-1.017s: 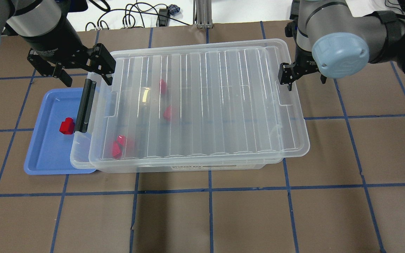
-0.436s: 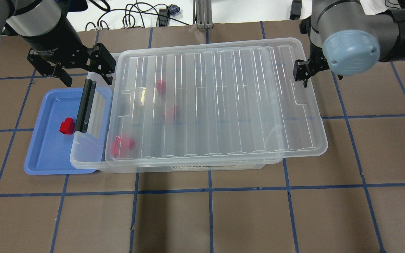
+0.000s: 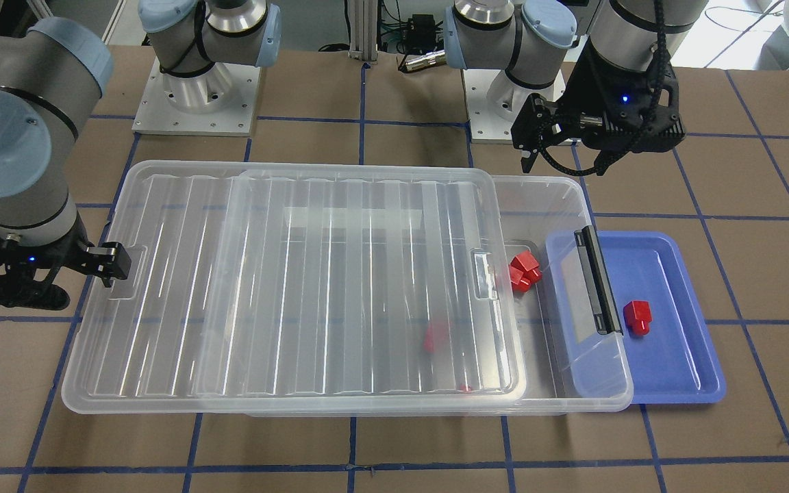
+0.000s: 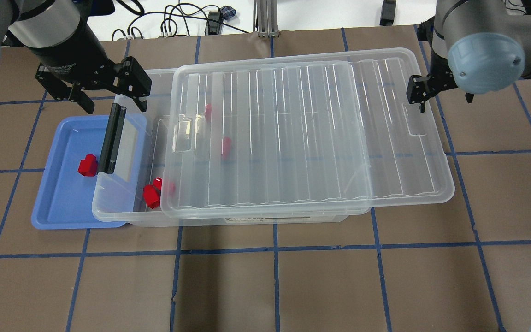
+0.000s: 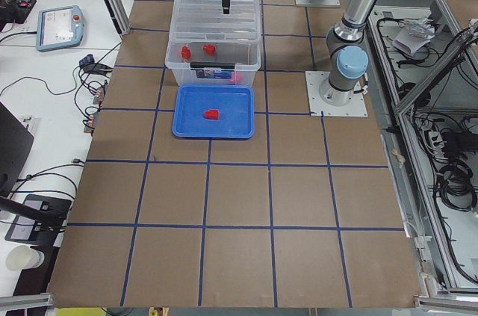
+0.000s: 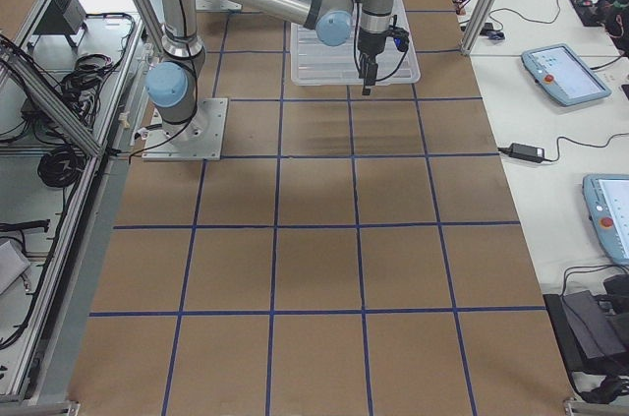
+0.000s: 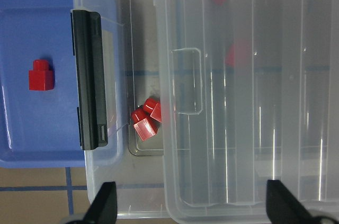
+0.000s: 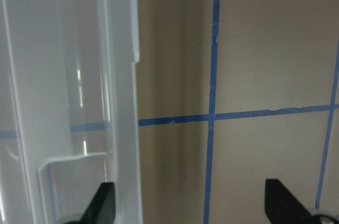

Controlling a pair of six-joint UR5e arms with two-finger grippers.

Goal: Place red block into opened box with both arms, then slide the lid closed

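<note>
The clear lid lies on the box, shifted toward my right arm's side and overhanging that end. The black-handle end of the box is uncovered. My right gripper is open, with one finger at the lid's end notch and the other over the table. My left gripper hovers open and holding nothing above the handle end. One red block rests on the blue tray. Several red blocks lie inside the box, some under the lid.
The blue tray sits partly under the box's handle end. Brown table with a blue tape grid stretches in front of the box. Cables and a metal post stand beyond the far table edge.
My right gripper has moved to the right and the lid has slid with it, uncovering the box's handle end and two red blocks. The left arm has stayed still.
</note>
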